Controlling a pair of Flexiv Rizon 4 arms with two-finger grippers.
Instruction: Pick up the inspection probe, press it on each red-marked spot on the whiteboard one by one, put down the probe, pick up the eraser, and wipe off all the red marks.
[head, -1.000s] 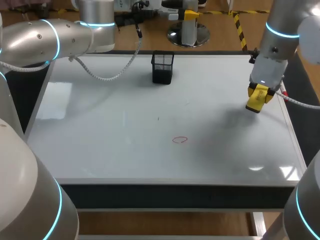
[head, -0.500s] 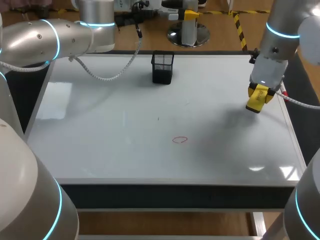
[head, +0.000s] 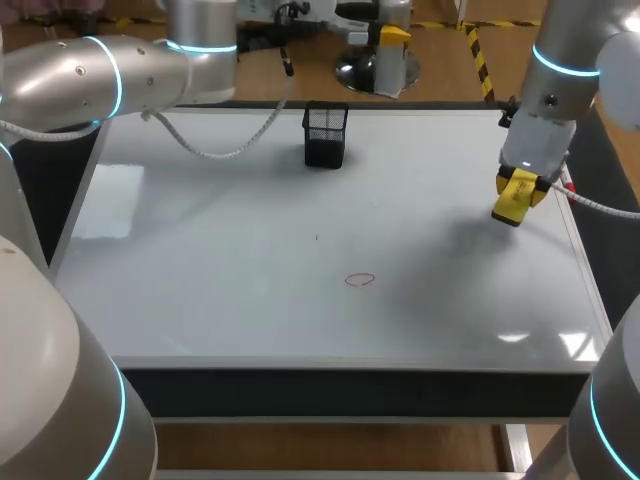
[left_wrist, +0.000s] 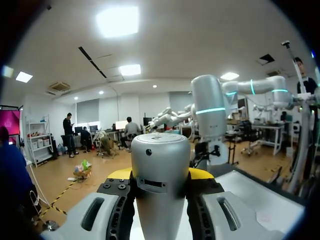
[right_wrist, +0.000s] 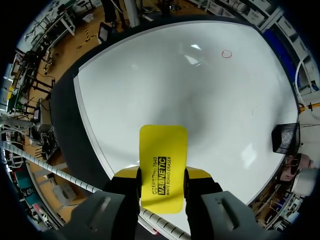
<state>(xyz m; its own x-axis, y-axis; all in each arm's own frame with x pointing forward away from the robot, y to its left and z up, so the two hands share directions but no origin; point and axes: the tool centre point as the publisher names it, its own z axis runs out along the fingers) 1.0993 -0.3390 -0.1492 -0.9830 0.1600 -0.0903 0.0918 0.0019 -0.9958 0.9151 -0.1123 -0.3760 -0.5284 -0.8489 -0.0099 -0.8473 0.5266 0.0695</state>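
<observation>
My left gripper (head: 392, 35) hangs past the whiteboard's (head: 250, 250) far edge, shut on the silver cylindrical inspection probe (head: 395, 65). In the left wrist view the probe (left_wrist: 160, 160) stands upright between the yellow-tipped fingers of the left gripper (left_wrist: 160, 176). My right gripper (head: 520, 185) hovers over the board's right side, shut on the yellow eraser (head: 512, 200). In the right wrist view the eraser (right_wrist: 163, 160) sticks out ahead of the right gripper (right_wrist: 162, 175). One small red circle mark (head: 359, 281) lies near the board's middle, well ahead of the eraser in the right wrist view (right_wrist: 227, 53).
A black mesh holder (head: 325, 135) stands at the back middle of the board, also visible beside the eraser in the right wrist view (right_wrist: 284, 137). A white cable (head: 215, 152) from my left arm droops over the board's back left part.
My left arm has shifted slightly to the right and closer to the board with the probe. The right arm and the eraser have stayed put.
</observation>
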